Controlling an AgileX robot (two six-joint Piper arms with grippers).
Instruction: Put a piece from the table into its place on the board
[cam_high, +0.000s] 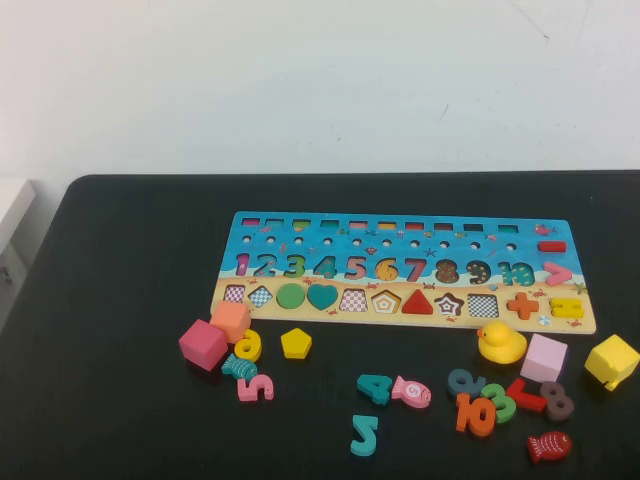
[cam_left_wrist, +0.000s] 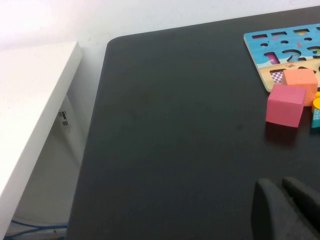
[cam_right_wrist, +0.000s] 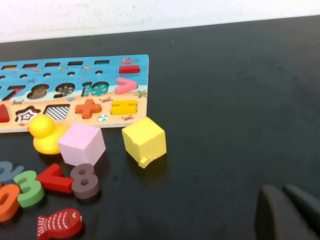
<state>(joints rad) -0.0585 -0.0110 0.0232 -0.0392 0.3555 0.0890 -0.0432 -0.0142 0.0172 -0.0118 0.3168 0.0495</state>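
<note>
The piece, a small flat yellow pentagon (cam_high: 296, 343), lies on the black table (cam_high: 120, 260) just in front of the board (cam_high: 245, 240), towards its left end. A pentagon cut-out (cam_high: 386, 301) shows in the board's row of shapes. Neither arm appears in the high view. My left gripper (cam_left_wrist: 279, 184) is shut and holds nothing, over bare table well short of a pink cube (cam_left_wrist: 285, 104). My right gripper (cam_right_wrist: 283, 190) is shut and holds nothing too, over bare table beyond the yellow cube (cam_right_wrist: 144, 141). Neither wrist view shows the piece.
Pink (cam_high: 203, 344) and orange (cam_high: 231, 321) cubes sit left of the piece. A yellow duck (cam_high: 500, 343), lilac cube (cam_high: 543, 358), yellow cube (cam_high: 611, 361), loose numbers (cam_high: 365, 435) and fish (cam_high: 549, 446) lie along the front. A white shelf (cam_left_wrist: 30, 100) borders the table's left edge.
</note>
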